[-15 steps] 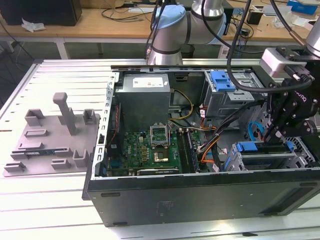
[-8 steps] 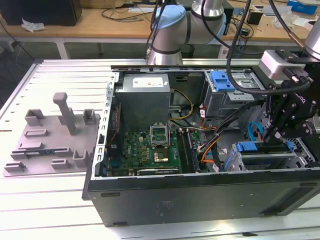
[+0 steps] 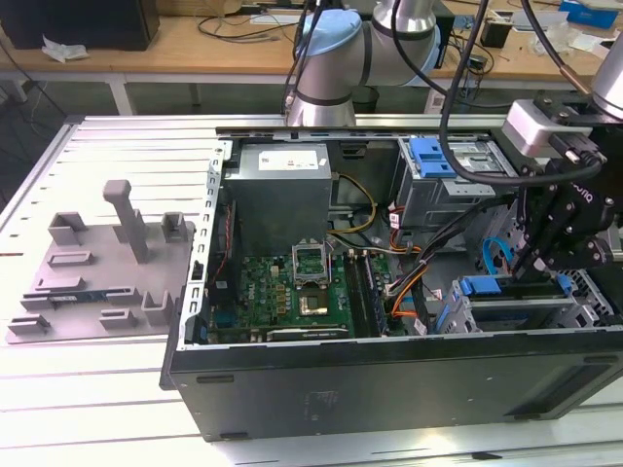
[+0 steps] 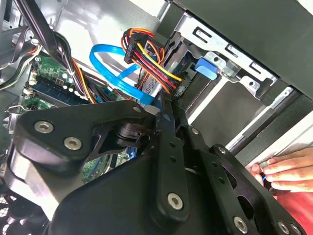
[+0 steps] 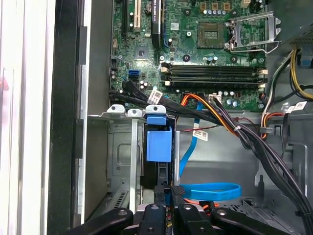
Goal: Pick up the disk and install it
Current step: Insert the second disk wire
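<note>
**benchrat:** Black gripper [image 5: 166, 196] linkage is right up against the lens in both wrist views, hanging over the drive end of the open PC case [image 3: 389, 389]. What's the layout?

**rig_fan:** Biggest first: the case lies on its side on the slatted worktop [image 3: 107, 389], with a grey moulded fixture [image 3: 97, 272] beside it on the exterior view's left. Inside there's the grey power supply [image 3: 282, 190], then the green motherboard [image 5: 205, 44] with its CPU socket open.

**benchrat:** And the disk?

**rig_fan:** The disk [image 5: 159, 139] stands on edge in a slot of the metal drive cage [image 5: 120, 156], blue carrier showing, at the case's end on the exterior view's right. The gripper sits right at it in the first wrist view.

**benchrat:** Jaws wide, narrow, clamped on it?

**rig_fan:** Nearly shut, but clamped on it, honestly can't tell. The linkage hides where the tips end up against the drive, so no idea if they're pinching the disk or just beside it.

**benchrat:** Anything smaller?

**rig_fan:** A blue flat cable [image 5: 210, 191] loops just beside the gripper, next to a bundle of red, yellow and black wires [image 4: 151, 58]. A person's hand [image 4: 288, 169] is beyond the case edge in the second wrist view.
</note>
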{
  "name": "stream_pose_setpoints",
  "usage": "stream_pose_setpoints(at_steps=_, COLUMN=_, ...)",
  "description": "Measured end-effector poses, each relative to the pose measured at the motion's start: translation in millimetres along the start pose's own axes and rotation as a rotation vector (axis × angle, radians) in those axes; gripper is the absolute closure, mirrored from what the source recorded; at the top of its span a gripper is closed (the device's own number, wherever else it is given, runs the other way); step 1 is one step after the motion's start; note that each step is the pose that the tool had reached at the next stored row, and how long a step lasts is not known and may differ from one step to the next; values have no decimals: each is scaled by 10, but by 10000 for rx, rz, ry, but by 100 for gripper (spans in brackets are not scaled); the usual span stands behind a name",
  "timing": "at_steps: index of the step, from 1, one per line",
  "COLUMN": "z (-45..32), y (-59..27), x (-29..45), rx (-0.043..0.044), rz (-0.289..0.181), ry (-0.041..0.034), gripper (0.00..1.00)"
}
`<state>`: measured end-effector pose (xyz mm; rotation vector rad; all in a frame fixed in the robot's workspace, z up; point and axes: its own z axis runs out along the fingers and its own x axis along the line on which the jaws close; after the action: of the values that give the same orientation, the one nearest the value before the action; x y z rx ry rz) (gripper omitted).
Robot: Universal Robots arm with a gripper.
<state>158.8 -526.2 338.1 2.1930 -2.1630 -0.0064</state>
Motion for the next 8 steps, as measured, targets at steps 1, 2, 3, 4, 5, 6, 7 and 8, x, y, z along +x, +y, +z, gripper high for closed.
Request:
stream_pose_setpoints(at_steps=1, z=7, y=0, x=0, rx=0, rz=0, ry=-1, gripper=84)
stream_pose_setpoints(at_steps=2, z=10, y=0, x=0, rx=0, rz=0, ry=0, gripper=84)
stream_pose_setpoints(at_steps=3, z=11, y=-1, x=0, rx=2, rz=-1, ry=3, gripper=84)
stream_pose_setpoints(at_steps=4, z=15, y=-1, x=0, rx=4, rz=0, ry=3, gripper=84)
stream_pose_setpoints(at_steps=5, z=21, y=-1, x=-1, rx=9, rz=0, ry=-1, gripper=84)
stream_pose_setpoints(at_steps=6, z=24, y=-1, x=0, rx=16, rz=0, ry=2, gripper=84)
stream_pose_setpoints(at_steps=7, z=25, y=-1, x=0, rx=25, rz=0, ry=1, gripper=84)
stream_pose_setpoints(at_steps=8, z=27, y=6, x=0, rx=35, rz=1, ry=-1, gripper=84)
